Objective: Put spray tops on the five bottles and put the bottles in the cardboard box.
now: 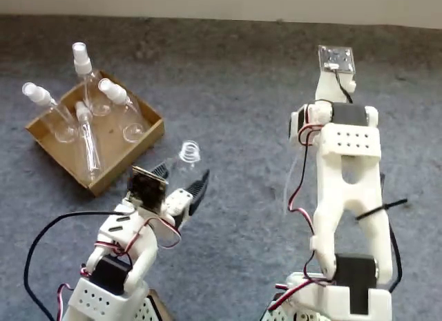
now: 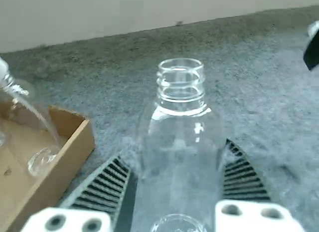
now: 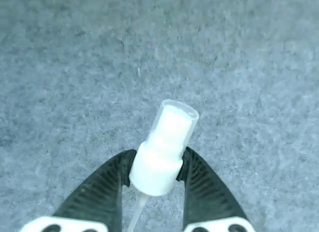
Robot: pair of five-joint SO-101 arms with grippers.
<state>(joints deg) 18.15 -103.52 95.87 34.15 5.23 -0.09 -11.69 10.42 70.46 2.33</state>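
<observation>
Left wrist view: open-necked bottle (image 2: 180,142) clamped between the left gripper (image 2: 175,159) jaws.
Right gripper (image 3: 157,154) jaws pinch a spray top (image 3: 164,152), its tube hanging down between them. The box (image 1: 141,138) sits just beside the left jaws, holding four topped bottles (image 1: 88,138).

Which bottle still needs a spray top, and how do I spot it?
In the high view, find the cardboard box on the left, with four topped bottles in it. Just off its near right wall, the left gripper is shut on a clear bottle. Unlike the four, its threaded neck is open, with no white spray top.
</observation>
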